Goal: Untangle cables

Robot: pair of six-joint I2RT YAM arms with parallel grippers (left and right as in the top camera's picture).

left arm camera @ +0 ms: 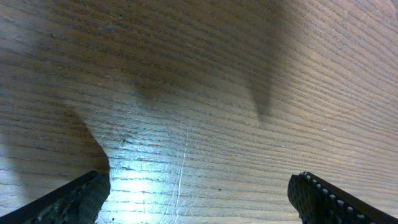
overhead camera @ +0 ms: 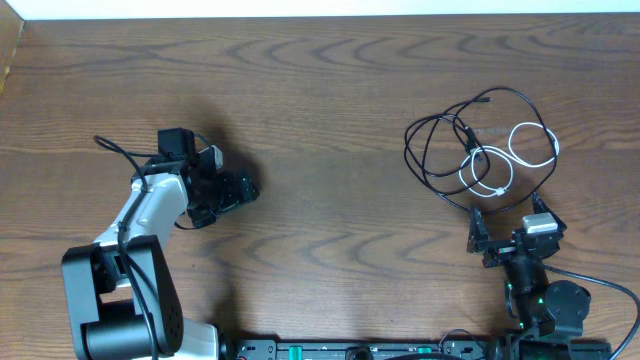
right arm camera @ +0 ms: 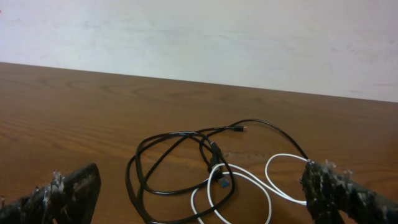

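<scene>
Cables (overhead camera: 478,155), two: black cable (right arm camera: 128,177), white cable (right arm camera: 286,155).

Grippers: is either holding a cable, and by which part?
Nothing is held. The left gripper and right gripper both stand open and empty; the black cable and white cable lie tangled on the table.
</scene>
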